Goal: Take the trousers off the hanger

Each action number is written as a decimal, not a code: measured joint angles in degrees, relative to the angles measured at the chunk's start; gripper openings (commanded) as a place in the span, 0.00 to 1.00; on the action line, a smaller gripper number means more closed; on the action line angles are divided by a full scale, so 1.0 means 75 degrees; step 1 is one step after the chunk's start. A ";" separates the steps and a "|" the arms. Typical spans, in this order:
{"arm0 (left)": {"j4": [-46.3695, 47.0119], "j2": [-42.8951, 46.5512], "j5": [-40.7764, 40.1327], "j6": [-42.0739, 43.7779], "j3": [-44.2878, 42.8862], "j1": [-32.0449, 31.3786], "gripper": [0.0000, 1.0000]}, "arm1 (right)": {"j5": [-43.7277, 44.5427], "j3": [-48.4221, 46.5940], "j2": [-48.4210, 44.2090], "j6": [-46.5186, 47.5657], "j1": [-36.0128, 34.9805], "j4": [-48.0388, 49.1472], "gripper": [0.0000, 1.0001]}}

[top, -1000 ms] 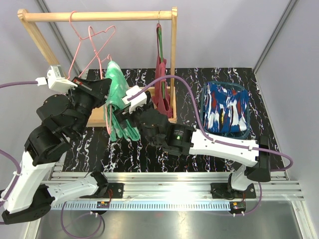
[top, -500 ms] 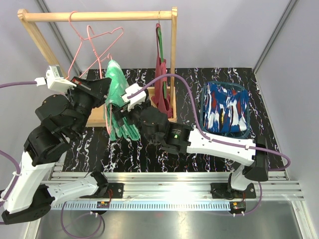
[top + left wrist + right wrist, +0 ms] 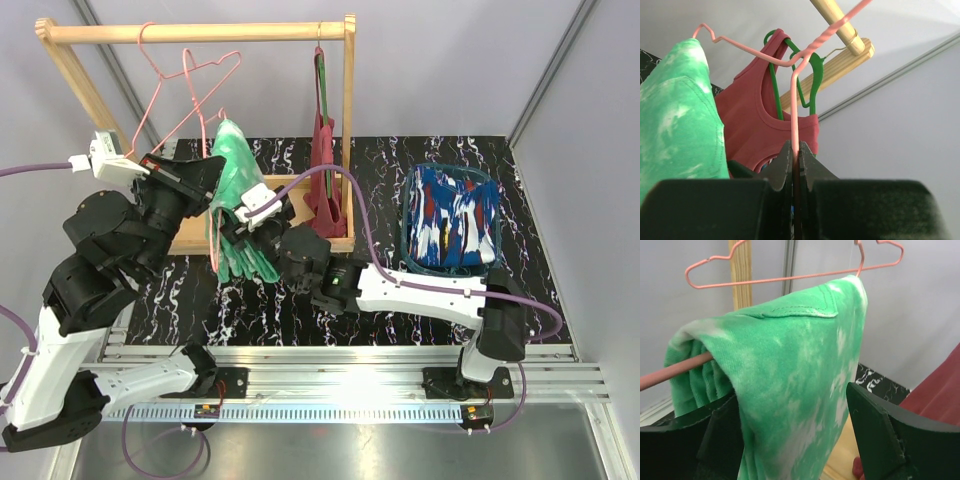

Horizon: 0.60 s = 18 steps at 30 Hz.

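Note:
The green trousers [image 3: 232, 170] hang folded over the bar of a pink wire hanger [image 3: 190, 85] held clear of the rail of the wooden rack. My left gripper [image 3: 207, 178] is shut on the hanger's wire [image 3: 795, 110], with the green trousers [image 3: 675, 120] just to its left. My right gripper [image 3: 236, 224] is open, its jaws on either side of the hanging green trousers [image 3: 795, 365], below the hanger [image 3: 790, 277]. The blue trousers [image 3: 455, 218] with red and white splashes lie folded in a teal basket [image 3: 408, 250] at the right.
A dark red top [image 3: 322, 165] hangs on a green hanger [image 3: 812, 75] at the right end of the wooden rail [image 3: 200, 32]. The rack's wooden base [image 3: 195, 238] sits on the black marbled table [image 3: 400, 160]. Grey walls close in behind.
My right gripper has moved left, closer around the green trousers. The pink hanger has tilted slightly. My left gripper has kept its hold on the wire.

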<state>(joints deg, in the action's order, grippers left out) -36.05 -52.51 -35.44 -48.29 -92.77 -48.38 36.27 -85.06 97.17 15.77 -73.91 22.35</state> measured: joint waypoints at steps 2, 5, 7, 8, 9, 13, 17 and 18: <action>-0.0038 -0.0006 0.0131 -0.0029 -0.0029 0.0000 0.00 | -0.0070 0.0017 0.0128 0.0303 0.0026 0.0405 0.81; -0.0035 0.0020 0.0306 -0.0079 -0.0029 0.0000 0.00 | -0.0248 0.0012 0.0245 0.0682 0.0119 0.0828 0.79; -0.0038 0.0061 0.0411 -0.0108 -0.0029 0.0000 0.00 | -0.0376 -0.0009 0.0286 0.0866 0.0213 0.0968 0.77; -0.0038 0.0093 0.0458 -0.0108 -0.0023 0.0000 0.00 | -0.0414 -0.0012 0.0294 0.0956 0.0265 0.1011 0.74; -0.0035 0.0131 0.0504 -0.0111 -0.0015 0.0000 0.00 | -0.0478 -0.0015 0.0294 0.1032 0.0318 0.1070 0.74; -0.0035 0.0256 0.0670 -0.0102 0.0079 0.0000 0.00 | -0.0761 -0.0015 0.0294 0.1247 0.0423 0.1279 0.79; -0.0108 0.0242 0.0764 -0.0015 0.0122 0.0000 0.00 | -0.0933 -0.0015 0.0294 0.1349 0.0428 0.1276 0.78; -0.0140 0.0224 0.0775 0.0012 0.0122 0.0000 0.00 | -0.0956 -0.0015 0.0294 0.1358 0.0428 0.1276 0.77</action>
<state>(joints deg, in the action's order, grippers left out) -37.10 -50.83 -29.63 -48.21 -91.85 -48.38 29.10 -85.17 99.37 25.96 -70.70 31.92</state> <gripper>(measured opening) 0.027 0.786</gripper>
